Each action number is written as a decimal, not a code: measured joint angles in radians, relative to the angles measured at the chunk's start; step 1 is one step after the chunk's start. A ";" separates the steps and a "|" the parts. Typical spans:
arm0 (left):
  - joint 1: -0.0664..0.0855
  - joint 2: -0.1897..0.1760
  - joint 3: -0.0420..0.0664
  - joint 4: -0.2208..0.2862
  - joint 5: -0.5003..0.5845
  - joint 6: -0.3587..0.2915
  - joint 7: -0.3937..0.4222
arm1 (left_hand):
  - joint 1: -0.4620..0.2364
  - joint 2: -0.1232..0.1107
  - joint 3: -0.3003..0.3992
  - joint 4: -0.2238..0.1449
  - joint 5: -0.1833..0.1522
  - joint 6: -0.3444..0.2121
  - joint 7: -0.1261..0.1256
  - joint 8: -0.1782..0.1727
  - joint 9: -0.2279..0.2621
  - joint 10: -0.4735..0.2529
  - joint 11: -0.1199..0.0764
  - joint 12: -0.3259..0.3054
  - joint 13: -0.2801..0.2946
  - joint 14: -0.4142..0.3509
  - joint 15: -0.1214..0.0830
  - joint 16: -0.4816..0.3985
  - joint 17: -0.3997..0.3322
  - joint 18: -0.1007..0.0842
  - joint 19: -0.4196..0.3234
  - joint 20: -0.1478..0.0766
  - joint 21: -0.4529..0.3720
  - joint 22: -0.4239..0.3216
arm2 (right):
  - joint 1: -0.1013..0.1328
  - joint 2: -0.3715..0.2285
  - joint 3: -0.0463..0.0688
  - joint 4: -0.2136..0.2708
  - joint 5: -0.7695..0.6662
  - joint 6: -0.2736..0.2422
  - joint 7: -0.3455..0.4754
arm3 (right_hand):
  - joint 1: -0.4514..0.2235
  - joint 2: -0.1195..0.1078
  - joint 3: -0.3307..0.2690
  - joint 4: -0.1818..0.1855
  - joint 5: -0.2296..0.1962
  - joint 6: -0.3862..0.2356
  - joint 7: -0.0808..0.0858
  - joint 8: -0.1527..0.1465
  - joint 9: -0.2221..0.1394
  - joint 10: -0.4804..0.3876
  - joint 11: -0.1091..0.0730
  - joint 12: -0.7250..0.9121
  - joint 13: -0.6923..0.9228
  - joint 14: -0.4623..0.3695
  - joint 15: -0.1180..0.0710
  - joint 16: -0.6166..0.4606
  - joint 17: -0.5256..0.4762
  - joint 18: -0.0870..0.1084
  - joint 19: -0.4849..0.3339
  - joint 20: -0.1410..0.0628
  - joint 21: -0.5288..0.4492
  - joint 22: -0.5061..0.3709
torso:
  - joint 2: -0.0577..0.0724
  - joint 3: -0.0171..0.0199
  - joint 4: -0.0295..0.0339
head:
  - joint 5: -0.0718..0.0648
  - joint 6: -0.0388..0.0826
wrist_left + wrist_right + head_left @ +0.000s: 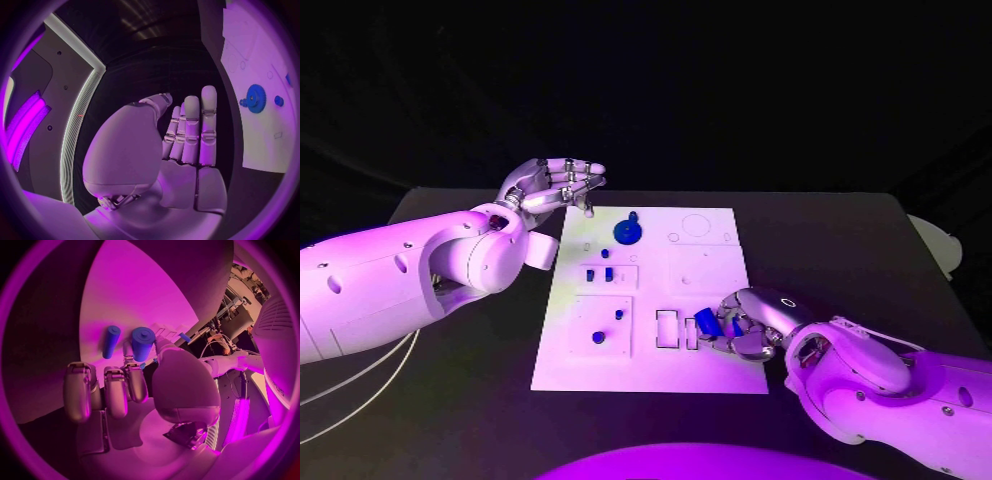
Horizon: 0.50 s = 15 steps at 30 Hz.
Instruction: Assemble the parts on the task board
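Observation:
The white task board (711,370) lies in the middle of the table. A blue gear (629,232) sits near its far edge, and the left wrist view shows the gear (255,98) too. Small blue parts (599,273) stand in the board's left recesses, with others (619,314) nearer me. My left hand (557,185) hovers off the board's far left corner, fingers stretched out and holding nothing (187,135). My right hand (744,325) hovers over the board's near right side and pinches a blue peg (143,342) between thumb and fingers. A second blue peg (111,341) lies just beside it; whether it is held I cannot tell.
Two empty rectangular slots (675,329) lie just left of my right hand. Faint outlined recesses (697,228) mark the board's far right part. A pale round object (936,243) sits at the table's right edge. The black table (459,390) surrounds the board.

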<state>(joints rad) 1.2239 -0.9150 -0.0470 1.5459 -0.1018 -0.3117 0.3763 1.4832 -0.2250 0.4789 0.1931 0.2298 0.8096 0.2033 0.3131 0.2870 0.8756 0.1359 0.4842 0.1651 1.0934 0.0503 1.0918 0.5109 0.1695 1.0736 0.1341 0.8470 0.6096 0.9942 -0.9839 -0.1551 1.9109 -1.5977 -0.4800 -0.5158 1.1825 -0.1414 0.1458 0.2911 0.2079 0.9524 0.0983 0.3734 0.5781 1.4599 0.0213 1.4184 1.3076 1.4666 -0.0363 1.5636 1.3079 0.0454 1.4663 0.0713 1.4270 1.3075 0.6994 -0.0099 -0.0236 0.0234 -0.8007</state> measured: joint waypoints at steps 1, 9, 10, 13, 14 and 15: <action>0.000 0.000 0.000 0.000 0.000 0.000 0.000 | 0.000 0.000 0.000 0.000 0.000 0.000 0.000 0.000 0.000 0.000 0.000 0.000 0.000 0.000 0.000 0.000 0.000 0.000 0.000 0.000 0.000 0.000 | -0.001 0.000 0.000 0.000 -0.001 -0.004 -0.001 | 0.004 0.004 -0.001 0.001 0.004 0.002 -0.001 0.002 0.001 0.002 -0.002 0.001 0.000 0.000 0.000 0.000 0.000 0.000 0.000 0.000 0.000 0.000 | 0.000 -0.0003 -0.0006 | 0.000 0.000; 0.000 -0.001 0.000 0.001 0.000 0.000 0.000 | 0.000 0.000 0.000 0.000 0.000 0.000 0.000 0.000 0.000 0.000 0.000 0.000 0.000 0.000 0.000 0.000 0.000 0.000 0.000 0.000 0.000 -0.001 | -0.005 -0.015 -0.001 0.024 -0.001 -0.061 -0.005 | 0.067 0.024 0.038 -0.010 0.020 0.008 0.000 0.010 0.000 0.006 -0.015 0.024 0.000 0.000 -0.018 0.002 0.000 -0.004 0.000 -0.014 0.026 0.000 | 0.000 0.0014 0.0008 | 0.001 0.002; 0.000 -0.001 0.000 0.001 0.000 0.000 0.000 | 0.000 0.000 0.000 0.000 0.000 0.000 0.000 0.000 0.000 0.000 0.000 0.000 0.000 0.000 0.000 0.000 0.000 0.000 0.000 0.000 0.000 -0.001 | -0.005 -0.018 0.000 0.030 0.001 -0.071 -0.005 | 0.067 0.024 0.045 -0.008 0.018 0.009 0.001 0.010 0.000 0.005 -0.016 0.024 0.000 0.000 -0.018 0.004 0.000 -0.011 0.000 -0.014 0.027 0.000 | 0.000 0.0015 0.0012 | 0.002 0.003; 0.000 -0.001 0.000 0.001 0.000 0.000 0.000 | 0.000 0.000 0.000 0.000 0.000 0.000 0.000 0.000 0.000 0.000 0.000 0.000 0.000 0.000 0.000 0.000 0.000 0.000 0.000 0.000 0.000 -0.001 | -0.001 -0.027 0.006 0.050 0.016 -0.108 -0.004 | 0.074 0.017 0.061 -0.006 0.019 0.009 0.001 0.010 0.000 0.005 -0.016 0.024 0.000 -0.001 -0.018 0.004 0.000 -0.011 0.000 -0.014 0.027 0.000 | -0.001 0.0015 0.0012 | 0.003 0.005; 0.000 -0.001 0.000 0.001 0.000 0.000 0.000 | 0.000 0.000 0.000 0.000 0.000 0.000 0.000 0.000 0.000 0.000 0.000 0.000 0.000 0.000 0.000 0.000 0.000 0.000 0.000 0.000 0.000 -0.001 | 0.002 -0.028 0.008 0.056 0.022 -0.119 -0.002 | 0.074 0.017 0.066 -0.007 0.024 0.009 0.001 0.010 0.000 0.009 -0.020 0.024 0.000 -0.003 -0.021 0.004 0.000 -0.011 -0.002 -0.016 0.027 0.000 | -0.001 0.0014 0.0011 | 0.003 0.005; 0.000 0.000 0.000 0.001 0.000 0.000 0.000 | 0.000 0.000 0.000 0.000 0.000 0.000 0.000 0.000 0.000 0.000 0.000 0.000 0.000 0.000 0.000 0.000 0.000 0.000 0.000 0.000 0.000 -0.001 | 0.005 -0.029 0.010 0.062 0.028 -0.130 -0.001 | 0.074 0.017 0.068 -0.007 0.027 0.009 0.001 0.010 0.000 0.009 -0.020 0.024 0.000 -0.003 -0.022 0.004 0.000 -0.011 -0.001 -0.020 0.030 0.000 | -0.002 0.0012 0.0011 | 0.003 0.005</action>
<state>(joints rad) 1.2239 -0.9153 -0.0471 1.5466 -0.1015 -0.3113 0.3759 1.4832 -0.2250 0.4789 0.1930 0.2298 0.8096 0.2033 0.3131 0.2870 0.8756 0.1359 0.4842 0.1651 1.0934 0.0503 1.0918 0.5110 0.1695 1.0736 0.1341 0.8470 0.6086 0.9991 -1.0132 -0.1456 1.9726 -1.5692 -0.6095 -0.5169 1.2565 -0.1239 0.2141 0.2839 0.2347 0.9614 0.0996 0.3836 0.5779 1.4686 0.0018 1.4425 1.3074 1.4635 -0.0580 1.5675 1.3077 0.0347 1.4648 0.0515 1.4571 1.3073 0.6979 -0.0086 -0.0225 0.0261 -0.7956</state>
